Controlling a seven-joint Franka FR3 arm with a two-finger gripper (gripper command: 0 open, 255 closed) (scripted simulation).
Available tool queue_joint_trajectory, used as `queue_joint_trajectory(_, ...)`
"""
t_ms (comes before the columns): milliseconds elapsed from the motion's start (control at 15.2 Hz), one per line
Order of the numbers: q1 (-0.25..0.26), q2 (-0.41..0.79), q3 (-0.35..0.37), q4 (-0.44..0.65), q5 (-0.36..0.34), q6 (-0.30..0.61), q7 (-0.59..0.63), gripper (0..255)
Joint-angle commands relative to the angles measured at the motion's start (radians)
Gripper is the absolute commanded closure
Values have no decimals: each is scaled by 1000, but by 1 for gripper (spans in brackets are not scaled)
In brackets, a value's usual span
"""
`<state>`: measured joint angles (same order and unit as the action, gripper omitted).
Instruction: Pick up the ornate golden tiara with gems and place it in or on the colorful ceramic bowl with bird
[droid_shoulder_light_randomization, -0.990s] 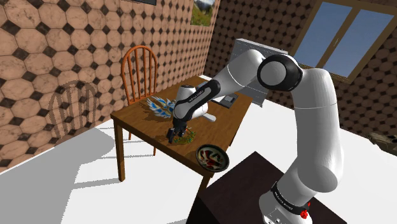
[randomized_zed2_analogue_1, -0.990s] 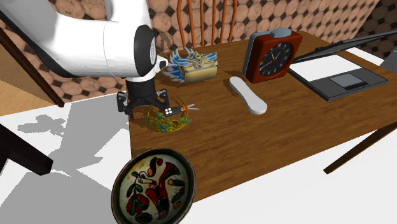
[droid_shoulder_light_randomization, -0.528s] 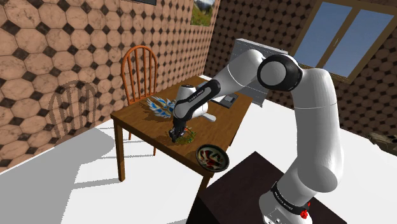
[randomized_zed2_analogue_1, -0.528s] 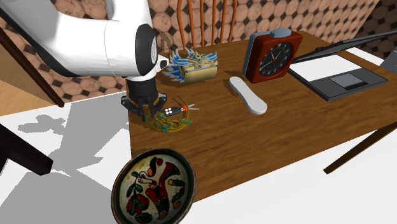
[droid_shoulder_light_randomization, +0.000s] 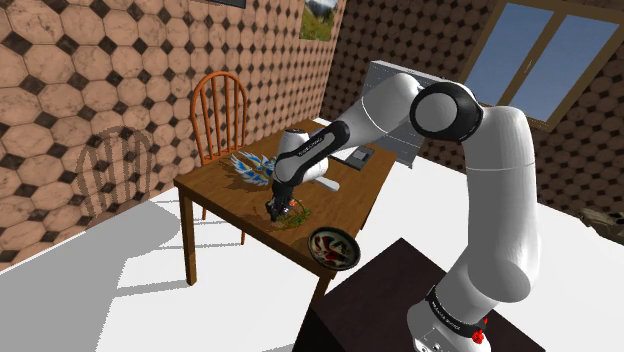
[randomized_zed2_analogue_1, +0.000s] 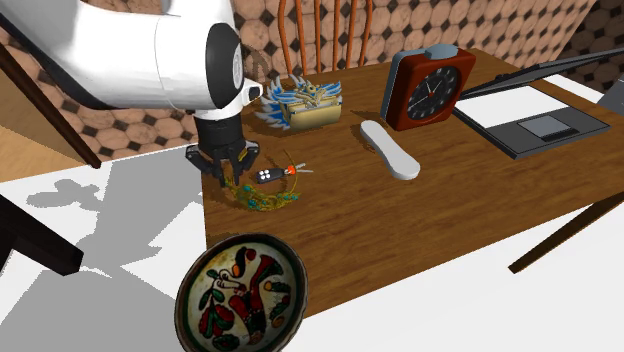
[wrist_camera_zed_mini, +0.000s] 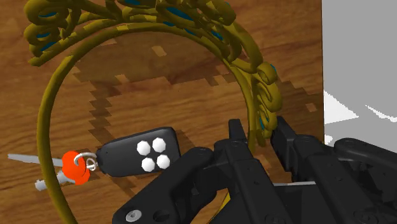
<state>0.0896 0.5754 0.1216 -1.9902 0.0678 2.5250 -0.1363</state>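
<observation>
Foreground, second exterior view: the bowl (randomized_zed2_analogue_1: 240, 293), dark-rimmed with a red-and-green bird painted inside, sits at the near corner of the wooden table (randomized_zed2_analogue_1: 400, 230) and holds nothing.

Just beyond it lies the tiara (randomized_zed2_analogue_1: 265, 195), a golden hoop with blue-set scrollwork, held just above the tabletop near the table's edge. A black key fob (randomized_zed2_analogue_1: 268, 175) with a red tag rests inside the hoop. The black gripper (randomized_zed2_analogue_1: 228, 175) points straight down over the side of the hoop near the key fob.

In the wrist view the gripper (wrist_camera_zed_mini: 259, 133) straddles the band of the tiara (wrist_camera_zed_mini: 257, 118). Its fingers are drawn in close on either side and appear to clasp the band. The key fob (wrist_camera_zed_mini: 137, 154) is just beside them, untouched.

Middle distance: a white remote (randomized_zed2_analogue_1: 390, 150) and a gilt box with blue wings (randomized_zed2_analogue_1: 305, 105).

Far side: a red clock (randomized_zed2_analogue_1: 428, 88), an open laptop (randomized_zed2_analogue_1: 530, 118) and a wooden chair (randomized_zed2_analogue_1: 325, 30).

Progress, as judged: the reach is complete and the grasp looks made, and the tiara has just begun to lift. Lifting it further, carrying it to the bowl (droid_shoulder_light_randomization: 332, 247) and releasing it all remain. The key fob may be dragged along as the tiara rises.
</observation>
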Motion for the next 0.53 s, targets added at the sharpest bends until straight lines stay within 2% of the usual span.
queue_joint_trajectory(0, -1, -20, 1, -3, 1, -17, 1, 255)
queue_joint_trajectory(462, -5, -95, 5, -11, 5, -85, 5, 255)
